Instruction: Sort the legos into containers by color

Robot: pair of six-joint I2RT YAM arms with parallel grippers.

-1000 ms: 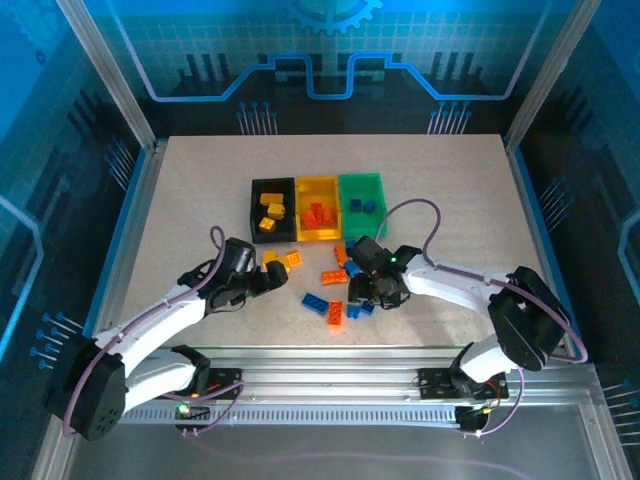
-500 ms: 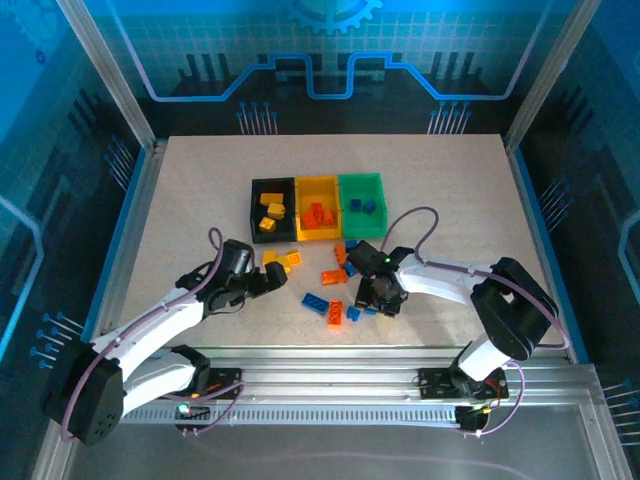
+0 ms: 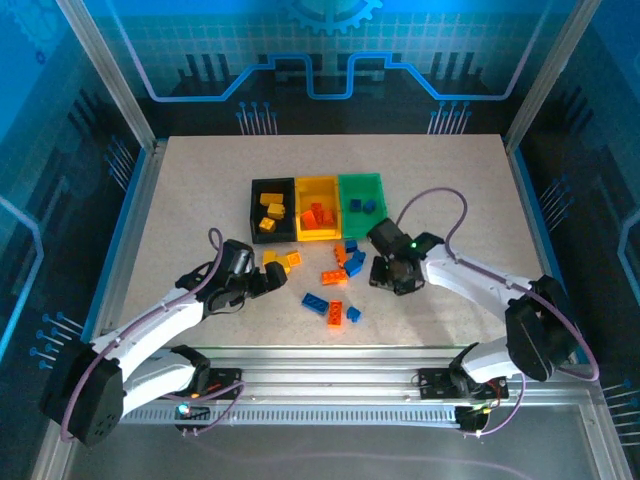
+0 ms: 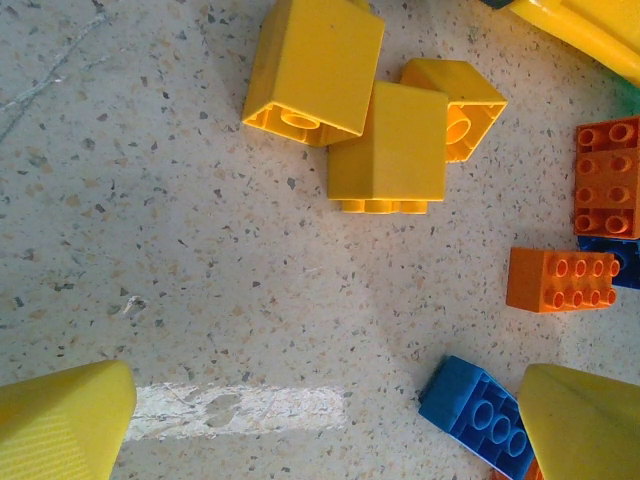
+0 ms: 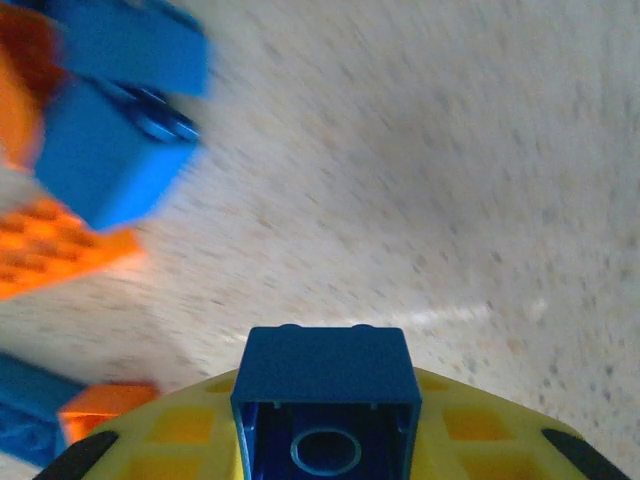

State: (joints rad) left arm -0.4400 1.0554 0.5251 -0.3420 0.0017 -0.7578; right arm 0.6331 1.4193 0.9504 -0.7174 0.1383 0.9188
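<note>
Above speckled tabletop [image 3: 200,200], your right gripper [image 3: 398,272] pinches a small blue studded brick [image 5: 322,400], likely for the green plastic bin [image 3: 361,177] at eleven o'clock; your left gripper [image 4: 320,430] gapes wide.

Overhead light: my table [image 3: 200,200] is evenly bright, blue glow on surrounding walls.
My left wrist view: sharp; pale glare streak at lower centre.
My right wrist view: motion blur upper left; blue brick [image 5: 325,385] at bottom centre crisp.

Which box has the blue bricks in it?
The green bin, rightmost in the row. The black bin holds yellow bricks, the yellow bin orange ones.
</note>
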